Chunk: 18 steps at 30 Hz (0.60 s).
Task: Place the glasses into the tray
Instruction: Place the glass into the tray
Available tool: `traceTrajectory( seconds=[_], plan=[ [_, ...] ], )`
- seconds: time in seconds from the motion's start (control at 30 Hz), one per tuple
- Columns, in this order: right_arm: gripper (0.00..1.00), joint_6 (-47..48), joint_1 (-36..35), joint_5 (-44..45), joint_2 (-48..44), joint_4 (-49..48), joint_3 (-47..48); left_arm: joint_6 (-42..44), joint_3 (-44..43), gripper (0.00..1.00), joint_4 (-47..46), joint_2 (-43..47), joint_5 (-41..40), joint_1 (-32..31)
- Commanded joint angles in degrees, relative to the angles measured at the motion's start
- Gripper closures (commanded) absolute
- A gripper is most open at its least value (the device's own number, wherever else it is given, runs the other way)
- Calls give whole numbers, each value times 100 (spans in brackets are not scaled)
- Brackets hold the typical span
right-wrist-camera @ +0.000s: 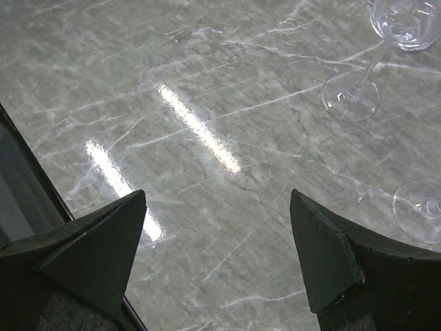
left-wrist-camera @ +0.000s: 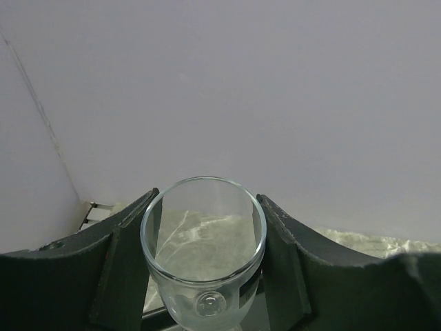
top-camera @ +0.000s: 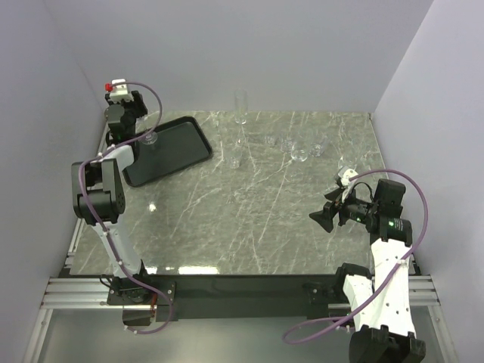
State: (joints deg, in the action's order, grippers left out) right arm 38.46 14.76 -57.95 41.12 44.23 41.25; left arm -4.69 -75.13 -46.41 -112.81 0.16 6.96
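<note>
The black tray (top-camera: 185, 147) lies at the back left of the marble table. My left gripper (top-camera: 133, 97) is over the tray's left part, shut on a small clear stemmed glass (top-camera: 150, 138). In the left wrist view that glass (left-wrist-camera: 203, 255) stands upright between the two dark fingers (left-wrist-camera: 127, 269), with the tray's dark surface just below it. Several more clear glasses stand along the back: a tall flute (top-camera: 240, 110), a stemmed glass (top-camera: 236, 156), and short ones (top-camera: 299, 153). My right gripper (top-camera: 325, 216) is open and empty over bare marble (right-wrist-camera: 220, 227); a stemmed glass (right-wrist-camera: 351, 96) stands beyond it.
White walls enclose the table at the back and both sides. A glass (top-camera: 344, 171) stands close behind the right gripper. Another glass base (right-wrist-camera: 420, 210) shows at the right edge of the right wrist view. The table's dark front edge (right-wrist-camera: 21, 172) is to the left there.
</note>
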Motion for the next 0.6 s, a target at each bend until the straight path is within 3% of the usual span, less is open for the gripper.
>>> traceTrajectory(
  seconds=[0.0,0.57],
  plan=[
    [9,57,-17,-84,45,-11,269,91,-344,85,-360,-47,71,60],
    [9,65,-9,-76,62,-11,269,214,-441,82,-201,-232,71,148]
  ],
)
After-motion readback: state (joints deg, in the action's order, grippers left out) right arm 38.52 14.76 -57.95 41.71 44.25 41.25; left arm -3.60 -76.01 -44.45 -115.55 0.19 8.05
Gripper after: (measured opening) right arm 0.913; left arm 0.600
